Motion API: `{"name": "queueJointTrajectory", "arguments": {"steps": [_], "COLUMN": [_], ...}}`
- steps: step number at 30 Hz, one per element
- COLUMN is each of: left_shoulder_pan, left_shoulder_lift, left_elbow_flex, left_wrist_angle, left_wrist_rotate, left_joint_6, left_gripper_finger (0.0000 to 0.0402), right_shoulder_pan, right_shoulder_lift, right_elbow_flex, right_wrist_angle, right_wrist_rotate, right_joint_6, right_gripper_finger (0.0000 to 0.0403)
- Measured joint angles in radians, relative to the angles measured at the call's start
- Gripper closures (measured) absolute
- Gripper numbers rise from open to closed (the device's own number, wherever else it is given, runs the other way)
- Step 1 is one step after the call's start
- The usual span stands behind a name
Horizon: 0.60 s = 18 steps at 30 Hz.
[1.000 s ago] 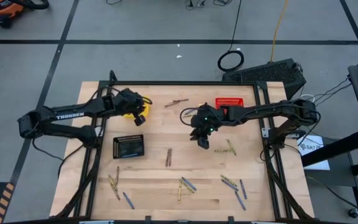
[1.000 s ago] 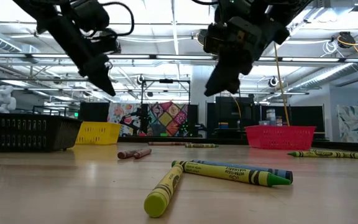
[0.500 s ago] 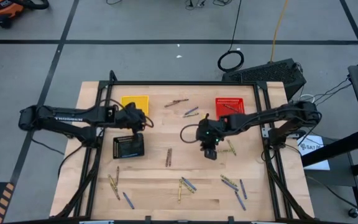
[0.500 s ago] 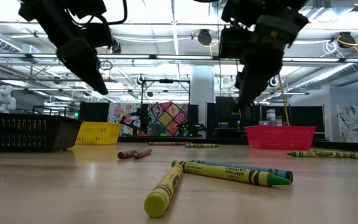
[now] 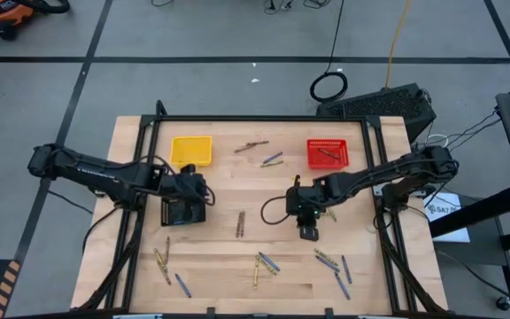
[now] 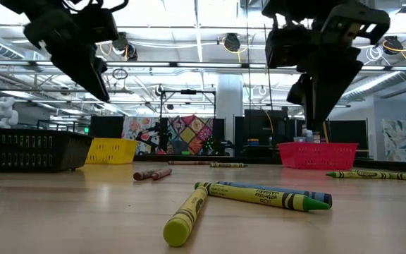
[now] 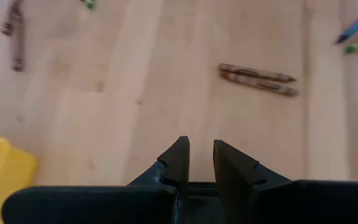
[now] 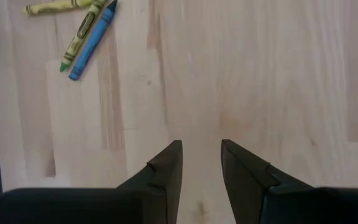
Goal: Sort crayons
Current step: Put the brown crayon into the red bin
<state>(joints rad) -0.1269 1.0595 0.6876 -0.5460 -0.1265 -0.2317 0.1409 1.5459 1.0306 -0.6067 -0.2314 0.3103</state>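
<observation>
Crayons (image 5: 267, 263) lie scattered over the table (image 5: 220, 292), most near its front edge, with a brown pair (image 5: 241, 222) mid-table and a few near the red basket (image 5: 328, 152). Your right gripper (image 5: 309, 232) hovers above bare wood right of centre, its fingers (image 8: 166, 163) parted narrowly and holding nothing. Your left gripper (image 5: 198, 197) hangs by the black basket (image 5: 182, 211), fingers (image 7: 176, 159) also a narrow gap apart, empty. Pick one crayon, line the fingers across its length, descend straight and close at its middle so it won't roll or pivot.
</observation>
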Motion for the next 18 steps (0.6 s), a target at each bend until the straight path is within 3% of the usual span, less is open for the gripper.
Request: {"name": "queueJointTrajectory", "arguments": {"steps": [18], "left_shoulder_pan": [-0.263], "left_shoulder_lift": [0.0], "left_elbow_flex": [0.0], "left_wrist_angle": [-0.04], "left_wrist_rotate": [0.073], "left_joint_6": [-0.497], "left_gripper_finger": [0.0329], "right_shoulder_pan": [0.012], "right_shoulder_lift": [0.0], "right_elbow_flex": [0.0], "right_wrist_angle": [-0.022], "right_wrist_rotate": [0.239], "right_joint_6": [0.019], "right_gripper_finger": [0.0305]}}
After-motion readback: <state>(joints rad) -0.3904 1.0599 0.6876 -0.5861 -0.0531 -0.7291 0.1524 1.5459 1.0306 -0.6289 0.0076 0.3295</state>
